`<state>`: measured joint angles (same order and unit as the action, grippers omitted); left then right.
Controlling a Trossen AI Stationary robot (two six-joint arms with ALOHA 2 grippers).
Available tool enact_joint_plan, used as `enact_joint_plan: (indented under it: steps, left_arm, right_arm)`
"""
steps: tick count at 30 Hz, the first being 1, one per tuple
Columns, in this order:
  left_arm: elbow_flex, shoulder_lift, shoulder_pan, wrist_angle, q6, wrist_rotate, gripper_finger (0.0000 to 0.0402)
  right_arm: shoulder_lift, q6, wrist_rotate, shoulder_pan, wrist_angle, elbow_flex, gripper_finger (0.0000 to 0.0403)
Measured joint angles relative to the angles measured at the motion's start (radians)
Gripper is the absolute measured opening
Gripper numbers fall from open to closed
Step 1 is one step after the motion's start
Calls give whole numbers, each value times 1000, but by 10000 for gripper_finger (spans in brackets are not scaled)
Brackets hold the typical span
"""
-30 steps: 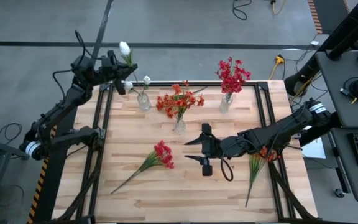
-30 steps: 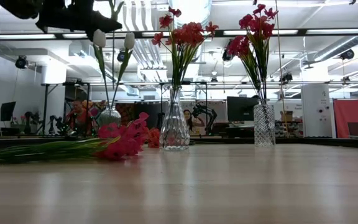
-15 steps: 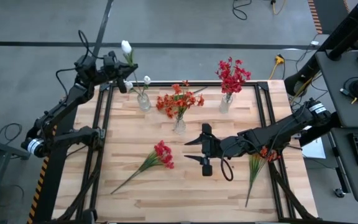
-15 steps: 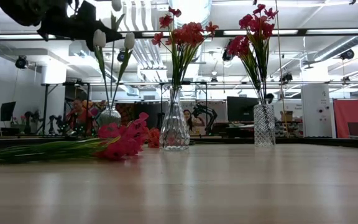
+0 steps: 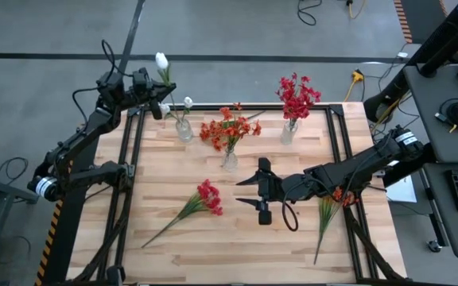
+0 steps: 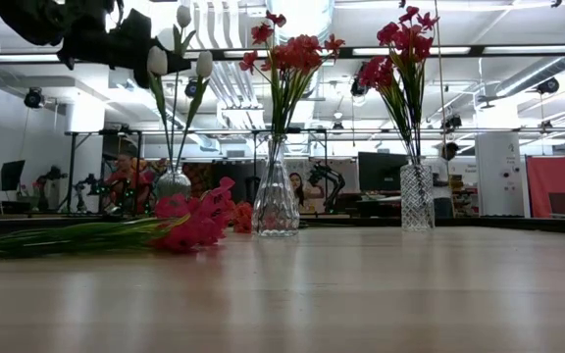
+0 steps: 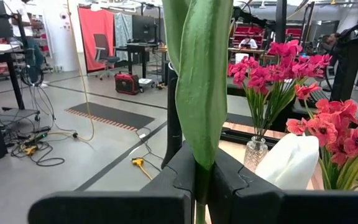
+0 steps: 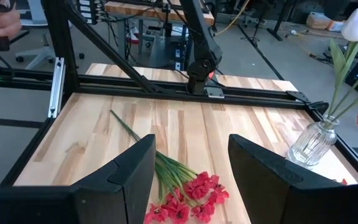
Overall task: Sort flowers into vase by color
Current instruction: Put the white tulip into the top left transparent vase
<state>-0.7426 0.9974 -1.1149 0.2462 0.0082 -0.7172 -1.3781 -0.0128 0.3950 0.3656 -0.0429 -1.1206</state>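
White tulip [image 5: 161,61] on a green stem was clamped in the closed left pincer [image 5: 151,83], held above the white-flower vase [image 5: 184,131] at the bench's [image 5: 213,246] far left corner. Right pincer [image 5: 254,193] hovered half open and empty just right of the loose red spray [image 5: 207,198] lying on the bench. Another spray [image 5: 330,208] lay beneath the right arm.
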Motion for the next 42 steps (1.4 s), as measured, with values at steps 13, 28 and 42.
enact_joint_plan:
  steps: [13, 28, 42]
  left_arm:
    - [6, 0, 0, 35, -22, 1, 0]
    - [52, 1, 0, 56, -37, 47, 0]
    - [52, 1, 0, 60, -7, 57, 0]
  right_arm:
    - [0, 2, 0, 0, -6, 0, 196]
    - [0, 13, 0, 0, -22, 1, 196]
    - [0, 17, 0, 0, -22, 1, 196]
